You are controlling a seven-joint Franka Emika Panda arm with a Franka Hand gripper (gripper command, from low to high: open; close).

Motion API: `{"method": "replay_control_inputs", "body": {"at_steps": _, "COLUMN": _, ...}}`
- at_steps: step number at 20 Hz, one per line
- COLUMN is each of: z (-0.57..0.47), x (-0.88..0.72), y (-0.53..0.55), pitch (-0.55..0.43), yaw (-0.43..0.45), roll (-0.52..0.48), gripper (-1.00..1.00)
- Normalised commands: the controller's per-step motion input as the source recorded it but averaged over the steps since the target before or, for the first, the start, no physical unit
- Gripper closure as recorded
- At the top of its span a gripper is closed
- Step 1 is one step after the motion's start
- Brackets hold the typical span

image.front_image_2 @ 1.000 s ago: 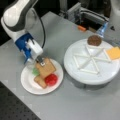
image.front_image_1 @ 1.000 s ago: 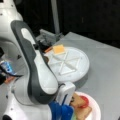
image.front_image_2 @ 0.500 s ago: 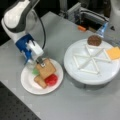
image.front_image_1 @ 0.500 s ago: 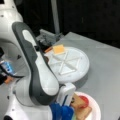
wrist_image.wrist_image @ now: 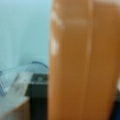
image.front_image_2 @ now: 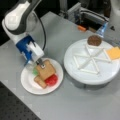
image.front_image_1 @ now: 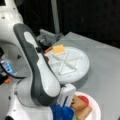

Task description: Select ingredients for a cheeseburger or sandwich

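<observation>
Wrist view filled by a tan toast [wrist_image.wrist_image: 82, 62] slab, close up, upright between the jaws. Gripper [image.front_image_2: 40, 63] clamped narrow on that toast [image.front_image_2: 45, 70], set atop the sandwich [image.front_image_2: 44, 75] on the small plate [image.front_image_2: 27, 83], at a front view's left. Red disc [image.front_image_2: 52, 80] and green disc [image.front_image_2: 35, 72] peeking from under, so stacking well along. Arm [image.front_image_2: 21, 20] reaching at a shallow slant over the plate. Cheese [image.front_image_2: 113, 53] and brown patty [image.front_image_2: 94, 40] untouched on the divided tray [image.front_image_2: 75, 72].
</observation>
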Motion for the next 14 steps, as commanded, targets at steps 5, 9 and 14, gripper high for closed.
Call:
{"method": "replay_control_inputs", "body": {"at_steps": 5, "z": -0.06, "x": 0.32, "y": -0.11, "pitch": -0.067, "yaw": 0.163, "roll": 0.115, "gripper": 1.00}}
{"method": "replay_control_inputs", "body": {"at_steps": 9, "z": -0.08, "x": 0.35, "y": -0.12, "pitch": -0.077, "yaw": 0.177, "roll": 0.126, "gripper": 1.00}}
{"method": "replay_control_inputs", "body": {"at_steps": 14, "z": -0.10, "x": 0.35, "y": -0.14, "pitch": -0.080, "yaw": 0.177, "roll": 0.137, "gripper": -1.00}}
